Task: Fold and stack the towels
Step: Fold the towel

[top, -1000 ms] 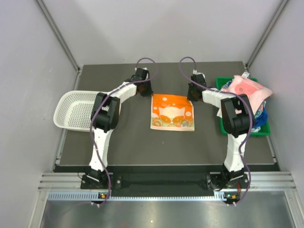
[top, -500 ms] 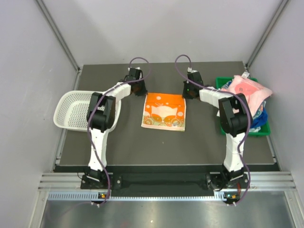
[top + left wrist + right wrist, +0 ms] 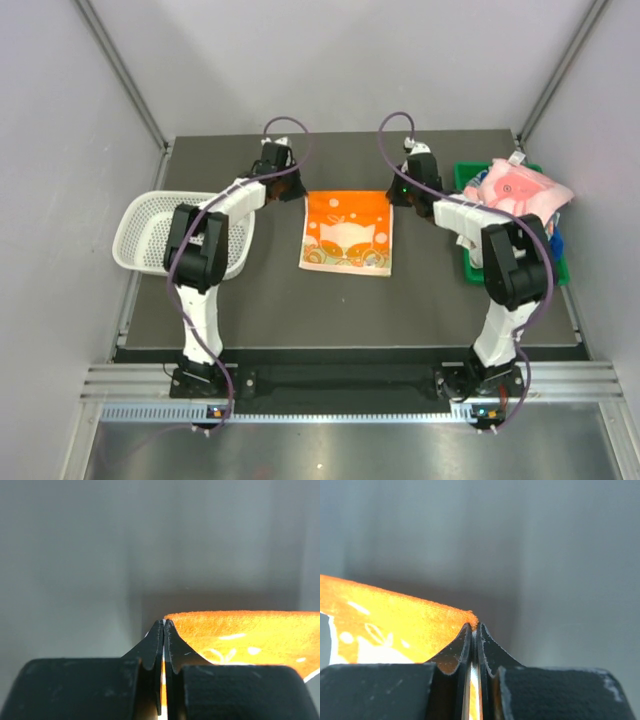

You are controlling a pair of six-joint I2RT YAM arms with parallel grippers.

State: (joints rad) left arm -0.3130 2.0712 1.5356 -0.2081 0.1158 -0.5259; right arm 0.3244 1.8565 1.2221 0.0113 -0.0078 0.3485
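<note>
the orange towel (image 3: pixel 346 232) lies spread out on the dark table (image 3: pixel 270 300), between the two arms. the left gripper (image 3: pixel 164 626) is pinched tight on its far left corner, and the right gripper (image 3: pixel 474 629) is clamped on its far right corner. a pink towel (image 3: pixel 520 188) is heaped on other cloths in the green bin (image 3: pixel 463 176) at the right. a white mesh basket (image 3: pixel 150 232) sits at the left edge.
</note>
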